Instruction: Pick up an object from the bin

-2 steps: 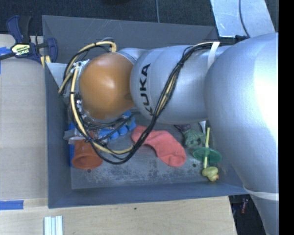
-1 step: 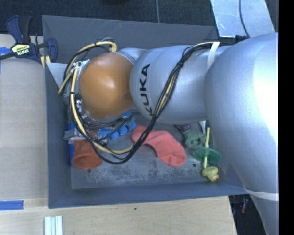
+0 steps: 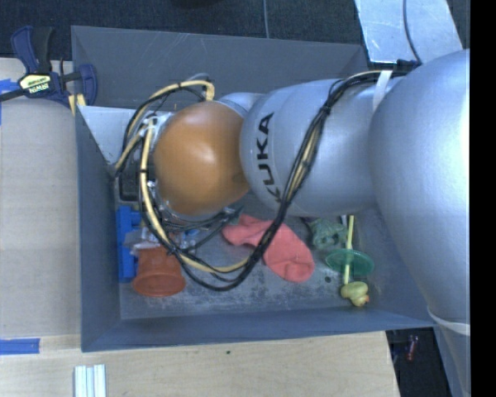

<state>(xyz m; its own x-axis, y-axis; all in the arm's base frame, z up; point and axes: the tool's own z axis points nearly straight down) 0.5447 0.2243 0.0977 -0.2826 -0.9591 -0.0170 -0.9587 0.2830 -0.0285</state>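
Blue plastic piece [image 3: 127, 242], elongated: at the left of the grey bin [image 3: 231, 60], close along the left wall, long axis parallel to that wall. Gripper [image 3: 151, 238] just to its right, under the orange wrist cover [image 3: 194, 160]; cannot tell whether it is clenched or released. Brown-red cup [image 3: 159, 275] adjoining, near the front wall. Pink piece [image 3: 281, 251] mid-floor. Green and yellow toys [image 3: 350, 265] at right. Bare floor strip along the front wall.

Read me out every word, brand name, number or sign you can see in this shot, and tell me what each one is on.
"KUKA": dark letters running sideways on the silver arm link, just right of its orange cover.
No lettering can be made out on the things in the bin: the orange-red cup, the pink rubbery piece, the blue piece or the green toy.
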